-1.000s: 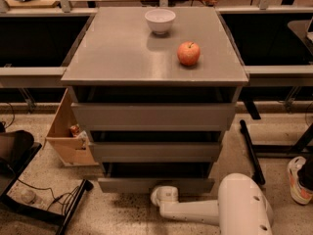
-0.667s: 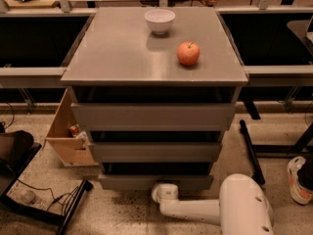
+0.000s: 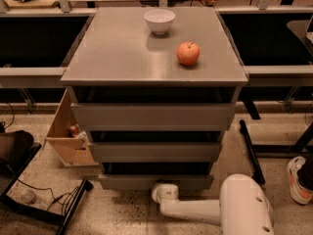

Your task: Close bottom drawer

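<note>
On the table [image 3: 112, 58], a bowl [image 3: 159, 20] sits by the back edge, an apple [image 3: 188, 53] nearer the right edge; the gripper [image 3: 165, 192] is just before the bottom drawer [image 3: 132, 181].

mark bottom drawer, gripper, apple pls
bottom drawer [image 3: 128, 182]: camera view, left half of its flat grey front.
gripper [image 3: 164, 192]: camera view, white rounded end, low at the bottom drawer's front edge.
apple [image 3: 188, 54]: camera view, middle of the fruit.

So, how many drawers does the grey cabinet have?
3, stacked: the top drawer under the cabinet top, the middle drawer below it, and the bottom drawer lowest. The gripper is low, just in front of the bottom drawer. None seems hidden.
</note>
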Motion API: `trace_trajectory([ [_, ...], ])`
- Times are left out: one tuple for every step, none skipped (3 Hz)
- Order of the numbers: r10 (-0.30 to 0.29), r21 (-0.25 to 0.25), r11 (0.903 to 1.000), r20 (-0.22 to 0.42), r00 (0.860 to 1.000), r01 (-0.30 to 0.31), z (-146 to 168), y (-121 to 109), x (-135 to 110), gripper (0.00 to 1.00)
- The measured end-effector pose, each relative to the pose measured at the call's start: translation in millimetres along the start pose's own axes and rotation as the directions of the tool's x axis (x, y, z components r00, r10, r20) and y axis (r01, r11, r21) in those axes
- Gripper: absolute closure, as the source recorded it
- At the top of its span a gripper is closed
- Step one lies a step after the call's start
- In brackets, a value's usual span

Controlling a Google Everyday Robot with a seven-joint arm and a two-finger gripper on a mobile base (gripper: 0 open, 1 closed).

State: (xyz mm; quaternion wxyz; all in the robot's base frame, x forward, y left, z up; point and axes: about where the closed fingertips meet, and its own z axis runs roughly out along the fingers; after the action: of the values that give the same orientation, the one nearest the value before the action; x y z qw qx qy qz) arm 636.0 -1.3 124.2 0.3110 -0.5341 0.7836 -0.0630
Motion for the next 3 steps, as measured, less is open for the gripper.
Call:
trace_trajectory([
  [0.000, 0.000, 1.0000, 0.000, 1.000, 0.000, 0.0, 0.0, 0.0, 0.28],
  [0.000, 0.000, 1.0000, 0.000, 1.000, 0.000, 0.0, 0.0, 0.0, 0.00],
  [0.000, 0.000, 1.0000, 0.000, 1.000, 0.000, 0.0, 0.1, 0.0, 0.00],
])
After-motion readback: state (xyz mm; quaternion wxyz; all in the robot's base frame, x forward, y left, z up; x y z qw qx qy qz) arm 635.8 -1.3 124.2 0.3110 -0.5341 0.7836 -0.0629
